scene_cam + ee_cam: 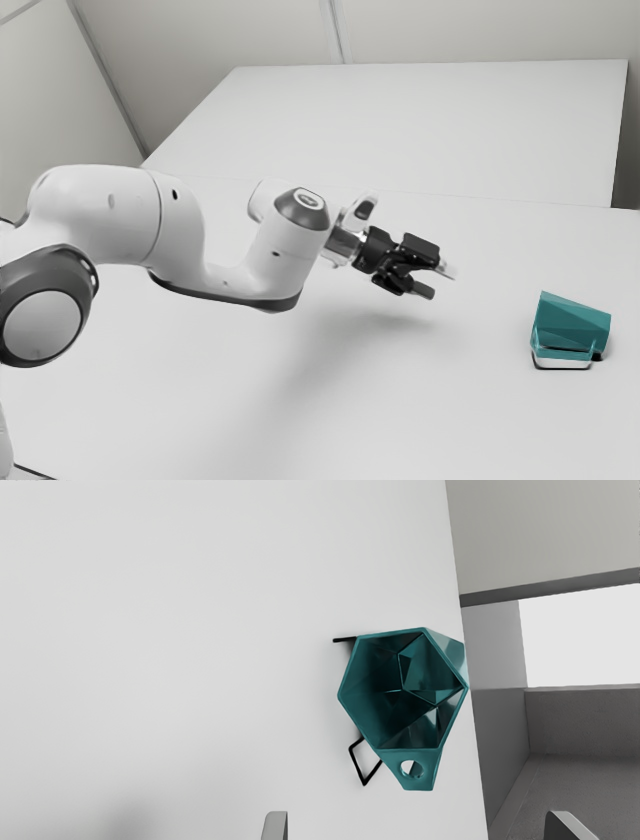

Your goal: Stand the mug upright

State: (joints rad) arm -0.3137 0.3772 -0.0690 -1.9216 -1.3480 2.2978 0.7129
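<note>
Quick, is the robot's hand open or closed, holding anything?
Black two-finger gripper: open, holding nothing; the teal, faceted mug is apart from it.

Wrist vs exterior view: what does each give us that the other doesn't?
Wrist view: straight into the teal faceted mug, plus the round hole through its handle.
Exterior view: the white Franka arm and the gap from tool to mug.
Both: the mug on its side, white table, open tool.
</note>
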